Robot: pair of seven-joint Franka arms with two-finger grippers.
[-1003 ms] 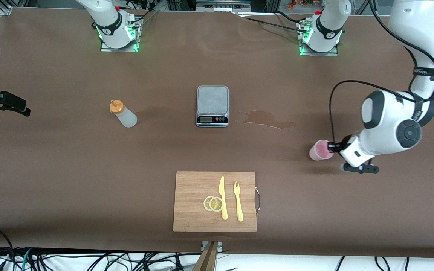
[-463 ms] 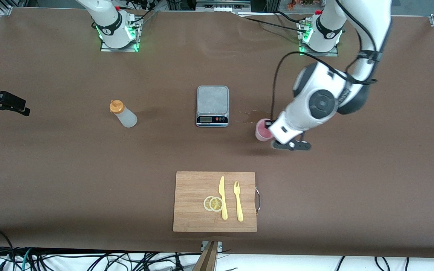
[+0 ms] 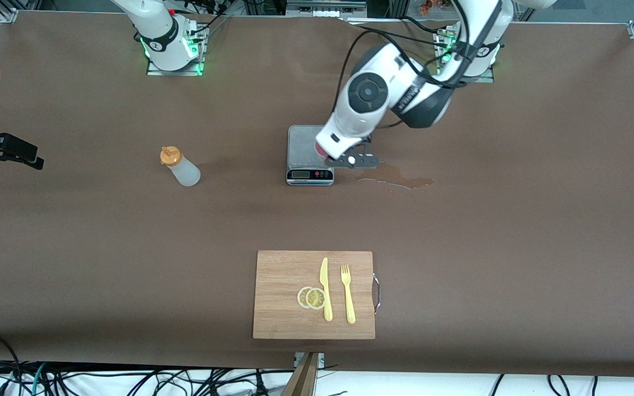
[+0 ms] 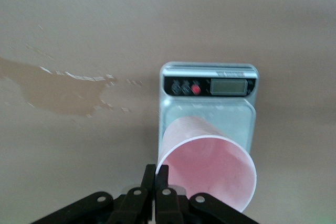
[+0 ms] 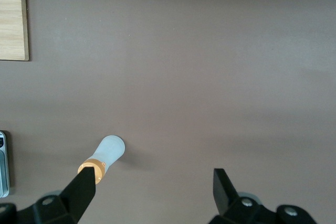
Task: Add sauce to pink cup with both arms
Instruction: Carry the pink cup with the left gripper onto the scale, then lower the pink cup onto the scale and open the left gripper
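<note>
Right, my left jaws (image 4: 156, 203) clenched on the thin rim of the small pale pink plastic cup (image 4: 210, 169), light, flexible, over the grey kitchen scale (image 3: 309, 154); right jaws (image 5: 152, 192) open off to the side of the translucent orange-capped squeeze bottle (image 3: 180, 166), soft, grip mid-body

Pink cup (image 4: 210, 169) seemingly over scale (image 4: 208, 85)

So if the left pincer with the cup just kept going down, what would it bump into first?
Most likely the scale. The left pincer is pinching the pink cup by its rim right above the scale's plate, so the cup's bottom would probably land there first.
</note>
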